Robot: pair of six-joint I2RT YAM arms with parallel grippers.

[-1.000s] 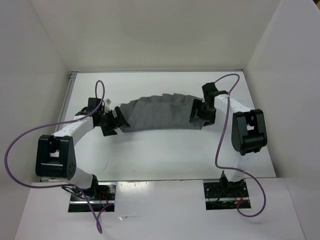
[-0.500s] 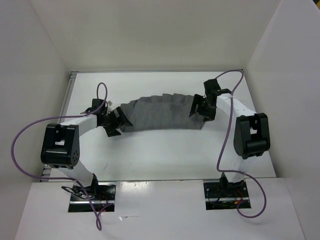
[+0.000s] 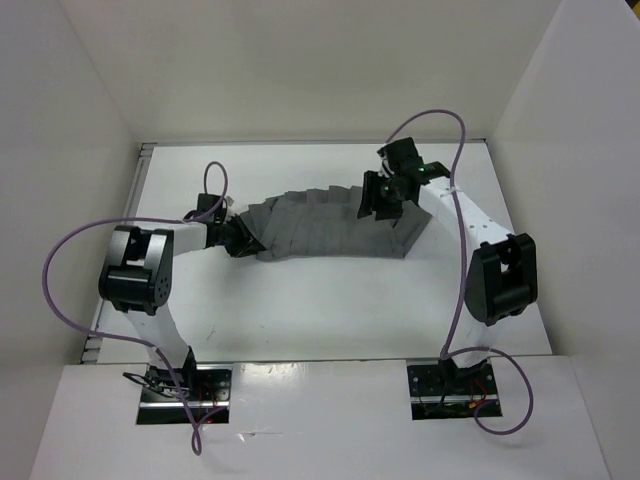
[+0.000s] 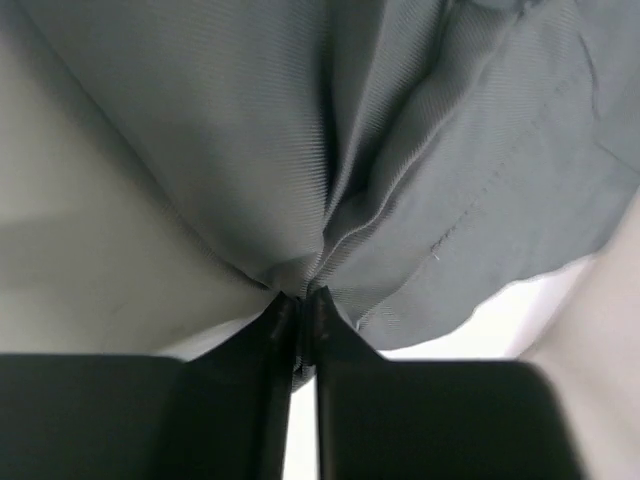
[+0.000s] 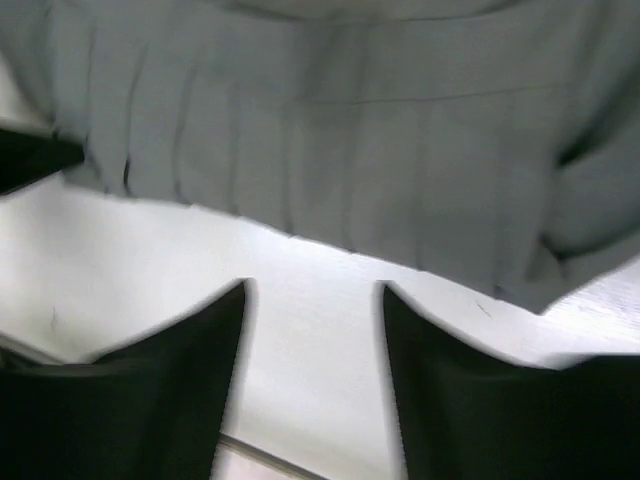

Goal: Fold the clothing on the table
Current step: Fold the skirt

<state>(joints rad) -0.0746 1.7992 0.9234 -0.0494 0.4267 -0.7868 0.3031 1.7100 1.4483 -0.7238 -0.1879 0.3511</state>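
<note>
The work is at the grasping stage of a fold, with one end taken and the other not. The left fingers [image 3: 242, 239] are pressing together on the near-left edge of the pleated grey garment [image 3: 320, 225]. In the left wrist view the cloth is bunching into creases that fan out from the pinch point. The right fingers [image 3: 378, 198] are standing apart with nothing between them. In the right wrist view only bare white counter [image 3: 300, 310] is showing in the gap, and the garment's hem is lying just beyond their tips.

The garment is lying spread on the counter as a shallow arc. It is running from the left fingers across to a point past the right fingers, which are hovering over its far-right part.

As I judge it, the next move is calling for the right fingers to reach the hem ahead of them and close on a small pinch of cloth. Then both ends could be lifted and carried over together. Pulling with the left alone would probably be dragging the garment askew.

From above, the right fingers are covering the cloth beneath them, but they are not touching it. The right wrist view is blurring, and both wrist views are cutting the garment off. What kind of garment it is I cannot tell.
</note>
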